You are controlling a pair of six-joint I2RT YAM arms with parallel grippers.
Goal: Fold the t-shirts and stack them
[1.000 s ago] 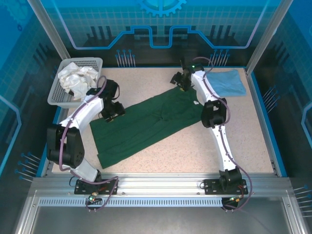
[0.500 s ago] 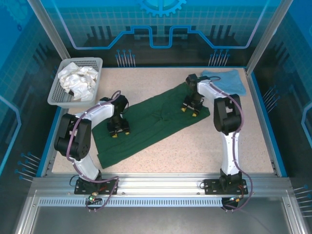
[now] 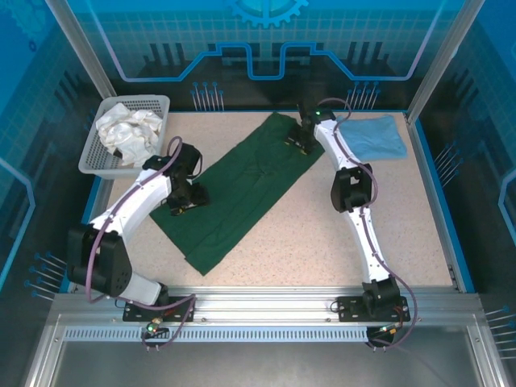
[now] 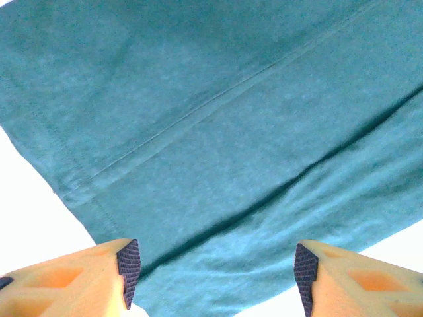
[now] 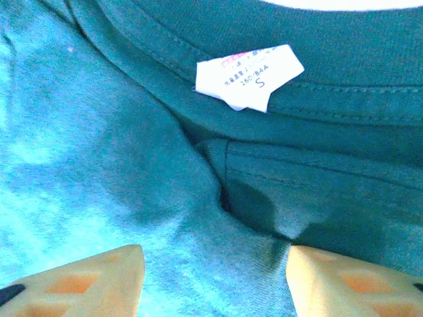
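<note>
Lying under left claw (image 4: 213,265) and right claw (image 5: 216,272): dark green t-shirt (image 3: 240,185)

Light: bright, even overhead | shadows: soft | wrist views — overexposed, slightly blurred

Speckled beige tabletop (image 3: 322,242) in front of my arms, long dark green cloth t-shirt (image 3: 242,181) spread diagonally mid-table, light blue cloth t-shirt (image 3: 375,137) far right, white plastic mesh basket (image 3: 103,168) far left

White mesh basket (image 3: 96,155) holding crumpled white cloth (image 3: 127,131), far-left table (image 3: 322,250).
</note>
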